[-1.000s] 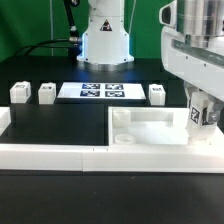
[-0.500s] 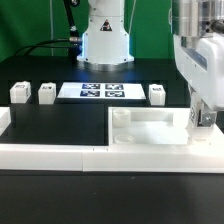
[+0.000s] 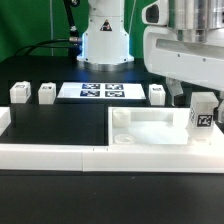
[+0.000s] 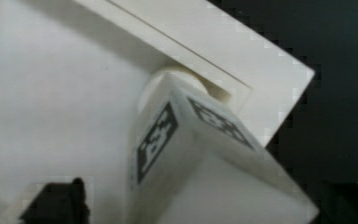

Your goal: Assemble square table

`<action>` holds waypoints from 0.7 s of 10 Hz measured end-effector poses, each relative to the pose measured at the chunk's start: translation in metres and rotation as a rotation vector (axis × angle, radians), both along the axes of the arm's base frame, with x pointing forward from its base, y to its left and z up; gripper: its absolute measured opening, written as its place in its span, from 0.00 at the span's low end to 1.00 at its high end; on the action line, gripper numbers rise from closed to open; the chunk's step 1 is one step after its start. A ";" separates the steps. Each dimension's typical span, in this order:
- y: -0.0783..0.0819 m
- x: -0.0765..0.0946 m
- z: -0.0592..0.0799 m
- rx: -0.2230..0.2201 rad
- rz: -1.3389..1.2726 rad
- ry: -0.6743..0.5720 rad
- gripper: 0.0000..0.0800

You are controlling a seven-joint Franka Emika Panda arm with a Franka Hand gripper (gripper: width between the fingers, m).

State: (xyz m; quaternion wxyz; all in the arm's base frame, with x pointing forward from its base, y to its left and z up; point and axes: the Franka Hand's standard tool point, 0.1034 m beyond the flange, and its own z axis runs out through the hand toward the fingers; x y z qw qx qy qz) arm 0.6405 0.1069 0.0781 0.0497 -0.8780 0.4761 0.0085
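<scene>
The white square tabletop (image 3: 150,130) lies tray-side up at the exterior view's right, against the front rail. One white tagged leg (image 3: 203,113) stands upright in its front right corner socket; the wrist view shows it close up (image 4: 202,140) at the tabletop corner (image 4: 87,90). My gripper (image 3: 198,92) hangs just above and behind this leg. In the wrist view the gripper (image 4: 208,205) has its dark fingers (image 4: 55,200) standing off either side of the leg with gaps, so it is open. Three more legs (image 3: 18,93) (image 3: 46,94) (image 3: 157,94) stand in the back row.
The marker board (image 3: 102,91) lies flat at the back middle. A long low white border rail (image 3: 50,152) runs along the front and up the exterior view's left edge. The robot base (image 3: 105,35) stands behind the board.
The gripper has let go of the corner leg, opened and lifted. The hand has turned. The leg stays standing in its socket.
</scene>
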 end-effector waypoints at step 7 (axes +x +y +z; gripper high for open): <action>0.010 -0.002 0.007 -0.069 0.822 -0.085 0.81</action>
